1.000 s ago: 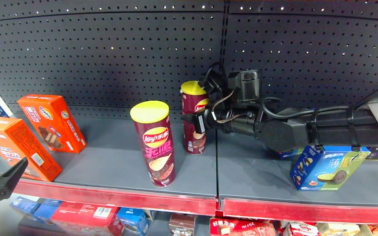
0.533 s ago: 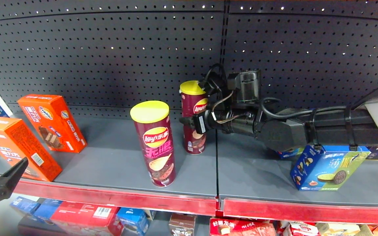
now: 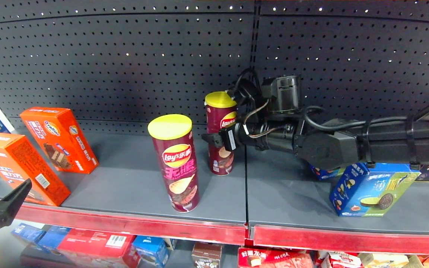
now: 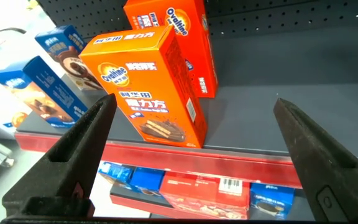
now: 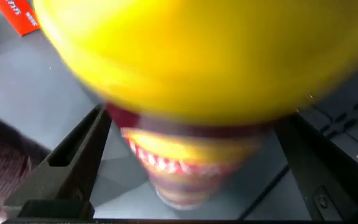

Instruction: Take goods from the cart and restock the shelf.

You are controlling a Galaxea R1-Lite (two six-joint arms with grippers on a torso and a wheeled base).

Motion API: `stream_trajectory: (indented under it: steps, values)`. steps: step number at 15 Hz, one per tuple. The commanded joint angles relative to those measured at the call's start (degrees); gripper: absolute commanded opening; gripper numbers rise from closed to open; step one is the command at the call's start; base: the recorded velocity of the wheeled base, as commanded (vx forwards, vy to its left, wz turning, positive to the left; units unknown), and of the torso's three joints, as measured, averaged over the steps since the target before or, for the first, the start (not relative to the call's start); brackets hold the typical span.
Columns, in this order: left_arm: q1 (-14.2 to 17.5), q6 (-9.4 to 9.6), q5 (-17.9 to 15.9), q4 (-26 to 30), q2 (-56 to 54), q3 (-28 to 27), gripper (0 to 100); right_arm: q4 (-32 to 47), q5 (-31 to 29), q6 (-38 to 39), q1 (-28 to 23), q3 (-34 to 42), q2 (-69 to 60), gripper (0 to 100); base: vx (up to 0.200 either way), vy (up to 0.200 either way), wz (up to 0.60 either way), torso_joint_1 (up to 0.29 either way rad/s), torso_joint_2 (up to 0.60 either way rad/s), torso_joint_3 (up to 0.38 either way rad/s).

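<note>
Counting the chip cans on the shelf [image 3: 125, 186], what do you get?

– Two, both maroon with yellow lids. The front can [image 3: 177, 163] stands near the shelf's red front edge. The rear can [image 3: 220, 163] stands behind it and slightly to the right, close to the perforated back panel [image 3: 125, 56].

And the other goods?

– Two orange boxes on the left: the rear orange box [image 3: 60, 139] and the front orange box [image 3: 17, 167], which is nearer the edge. One blue-and-green biscuit box [image 3: 372, 191] lies tilted on the right. Blue boxes at the far left are cut off by the frame, so I can't count them.

Which way do the cans point?

– Both are upright, long axis vertical, lids up and bases flat on the shelf.

What about the right tool [image 3: 212, 139]?

– It comes in level from the right, at about mid-height of the rear can. Its fingers [image 5: 73, 168] are spread wide, one on each side of the can's body, so the can sits between them. I cannot tell whether either pad touches the can.

And the left tool [image 4: 194, 102]?

– It is low at the left, in front of the shelf edge and well apart from both cans. Its fingers are also spread wide, with nothing between them, and it faces the front orange box.
</note>
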Motion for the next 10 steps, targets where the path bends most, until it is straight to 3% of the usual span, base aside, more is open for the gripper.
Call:
stream_trajectory:
  steps: [1,10]
  values:
    - [0.0,-0.03,0.0,0.0,0.2,0.2,100,0.4,0.1,0.0,-0.2,1.9,-2.8,100,0.000,0.000,0.00,0.000,0.00,0.000]
    - [0.0,-0.29,0.0,0.0,0.2,0.5,100,0.4,0.3,1.2,-0.1,11.1,-9.5,100,0.000,0.000,0.00,0.000,0.00,0.000]
